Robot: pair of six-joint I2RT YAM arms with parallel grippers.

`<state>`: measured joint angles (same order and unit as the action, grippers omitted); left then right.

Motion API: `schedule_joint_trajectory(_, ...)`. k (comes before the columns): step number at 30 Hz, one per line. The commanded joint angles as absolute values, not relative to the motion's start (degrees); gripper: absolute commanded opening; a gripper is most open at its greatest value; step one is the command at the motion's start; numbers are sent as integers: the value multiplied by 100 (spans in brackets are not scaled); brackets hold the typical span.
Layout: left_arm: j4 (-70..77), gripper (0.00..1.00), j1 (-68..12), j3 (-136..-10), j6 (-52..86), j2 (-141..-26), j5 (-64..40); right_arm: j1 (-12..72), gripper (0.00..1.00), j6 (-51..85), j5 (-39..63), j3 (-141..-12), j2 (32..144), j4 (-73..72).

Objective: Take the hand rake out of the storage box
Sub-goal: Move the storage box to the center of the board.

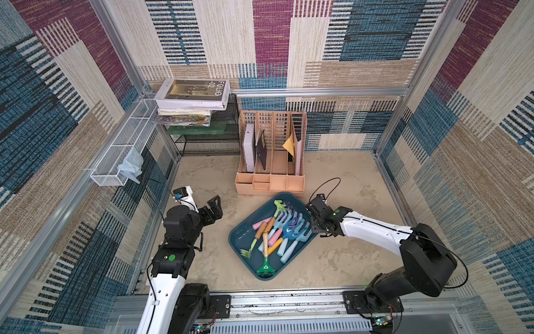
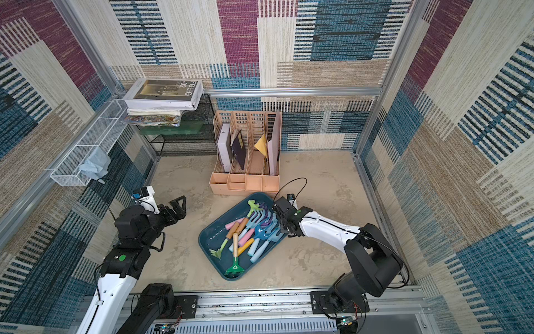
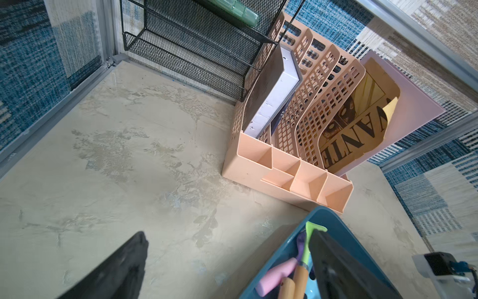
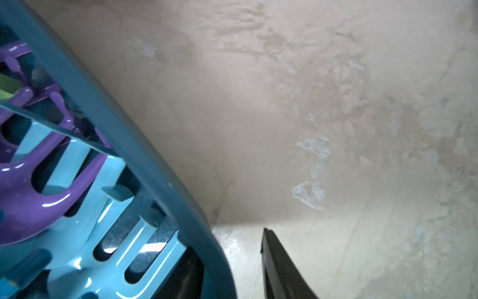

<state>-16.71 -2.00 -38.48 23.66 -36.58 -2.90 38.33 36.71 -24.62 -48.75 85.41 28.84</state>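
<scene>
right gripper (image 1: 314, 227) straddles the storage box (image 4: 144, 160) rim, clamped or not i cannot tell, hand rake (image 4: 77, 233) just inside; i judge i'm bracing the box, next the wide-open left gripper (image 1: 216, 206) must reach in for it.

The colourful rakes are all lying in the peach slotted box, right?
No. The colourful rakes are all lying in the teal storage box, in front of the peach slotted box. Both top views show it.
</scene>
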Motion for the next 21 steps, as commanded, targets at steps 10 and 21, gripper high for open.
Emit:
schedule_joint_trajectory(10,-1616,99,-231,-3819,2353,-3621,-63,1950,42,3695,-2322,-4001,7257,3170)
schedule_joint_trajectory(21,-1635,99,-246,-3753,2373,-3568,48,1640,70,3308,-1926,-4191,7305,2947)
